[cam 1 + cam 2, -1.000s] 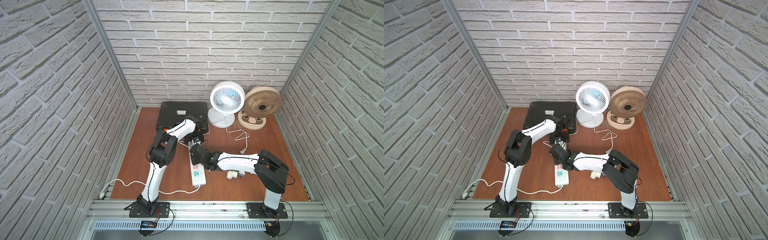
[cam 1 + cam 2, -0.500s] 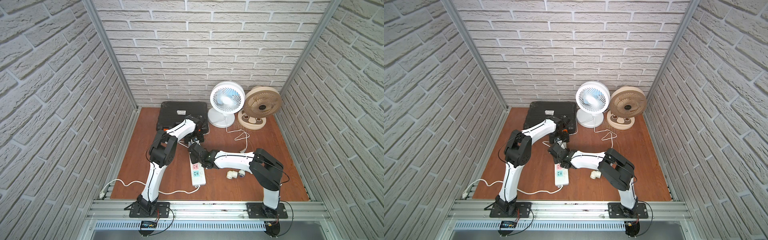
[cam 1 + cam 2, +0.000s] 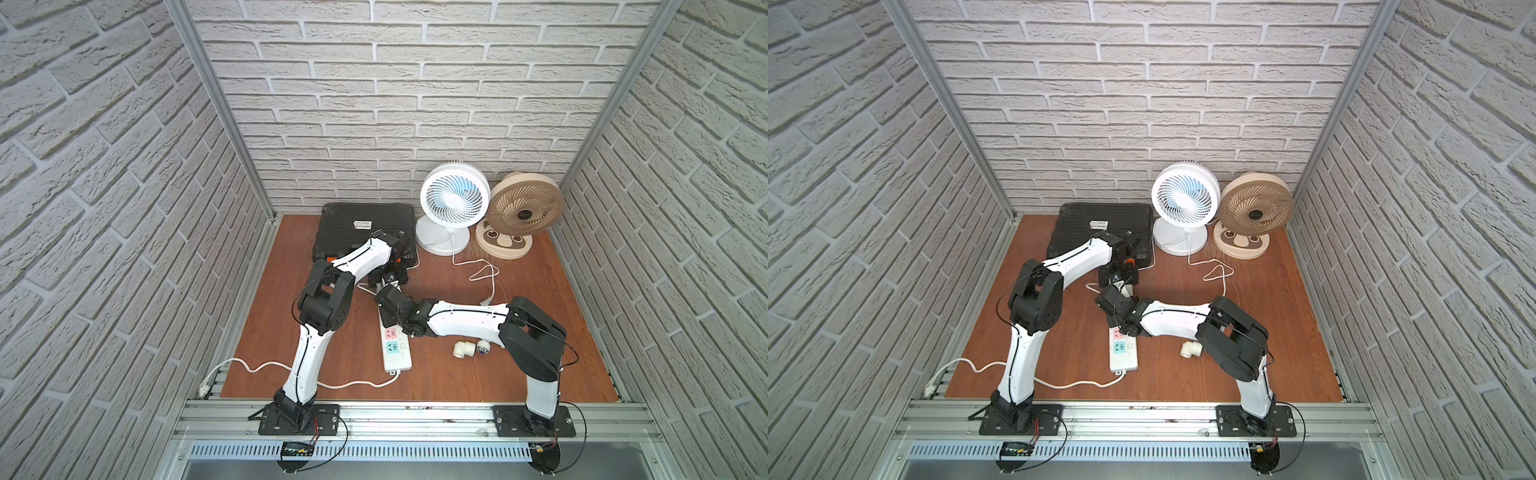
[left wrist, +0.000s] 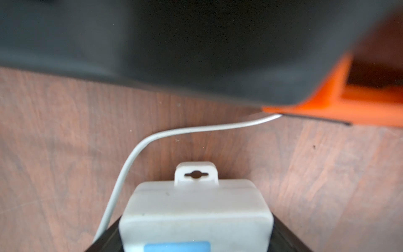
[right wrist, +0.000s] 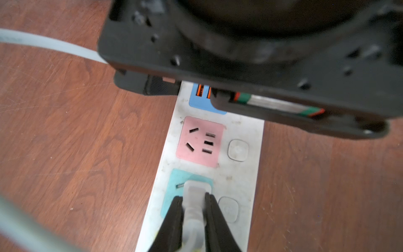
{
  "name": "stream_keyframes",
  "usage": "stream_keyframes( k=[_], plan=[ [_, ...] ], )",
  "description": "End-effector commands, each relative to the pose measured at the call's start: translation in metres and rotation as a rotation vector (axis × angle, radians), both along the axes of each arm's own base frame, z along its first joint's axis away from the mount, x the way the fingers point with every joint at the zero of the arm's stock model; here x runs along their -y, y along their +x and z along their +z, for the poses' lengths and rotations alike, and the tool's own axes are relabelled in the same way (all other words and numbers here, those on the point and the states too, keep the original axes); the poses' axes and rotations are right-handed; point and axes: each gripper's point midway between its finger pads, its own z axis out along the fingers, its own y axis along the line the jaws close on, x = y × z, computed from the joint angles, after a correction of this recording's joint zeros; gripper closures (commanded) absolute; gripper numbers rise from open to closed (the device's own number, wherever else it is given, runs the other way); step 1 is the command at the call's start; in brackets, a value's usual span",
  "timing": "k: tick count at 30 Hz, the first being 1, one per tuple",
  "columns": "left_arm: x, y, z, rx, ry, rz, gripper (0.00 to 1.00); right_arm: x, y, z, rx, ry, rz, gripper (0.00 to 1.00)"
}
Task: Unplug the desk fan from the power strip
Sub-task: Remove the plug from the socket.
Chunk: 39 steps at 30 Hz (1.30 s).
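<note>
My right claw (image 5: 194,197) pinches the plug (image 5: 194,188) of the desk fan (image 3: 454,198), seated in the teal socket (image 5: 172,200) of the power strip (image 5: 250,174). My left claw (image 4: 196,233) clamps the strip's end. Next, I judge, it needs a straight pull out.

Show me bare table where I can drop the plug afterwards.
Free: table along the right wall, in front of the tan fan; and the front edge between power strip and right arm. Crowded: the middle, where left gripper and right gripper, fingers on the plug, meet; black case and desk fan fill the back.
</note>
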Motion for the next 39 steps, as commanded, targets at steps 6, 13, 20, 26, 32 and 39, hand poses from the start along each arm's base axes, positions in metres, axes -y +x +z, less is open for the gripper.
stream_keyframes(
  k=[6, 13, 20, 26, 32, 39],
  plan=[
    [-0.011, -0.070, -0.034, -0.318, 0.052, 0.008, 1.00, -0.016, 0.010, 0.012, 0.037, 0.031, -0.020, 0.97],
    [-0.011, -0.071, -0.034, -0.317, 0.050, 0.008, 1.00, -0.010, 0.008, 0.015, 0.048, 0.059, -0.033, 0.97],
    [-0.011, -0.071, -0.032, -0.311, 0.047, 0.007, 1.00, 0.001, 0.008, 0.011, -0.020, 0.226, -0.075, 0.97],
    [-0.010, -0.072, -0.032, -0.312, 0.045, 0.006, 1.00, 0.006, 0.008, 0.009, -0.043, 0.250, -0.086, 0.97],
    [-0.011, -0.071, -0.032, -0.311, 0.045, 0.007, 1.00, 0.008, 0.008, 0.009, -0.033, 0.214, -0.091, 0.97],
    [-0.010, -0.071, -0.032, -0.310, 0.046, 0.007, 1.00, 0.005, 0.008, 0.016, 0.021, 0.099, -0.085, 0.97]
  ],
)
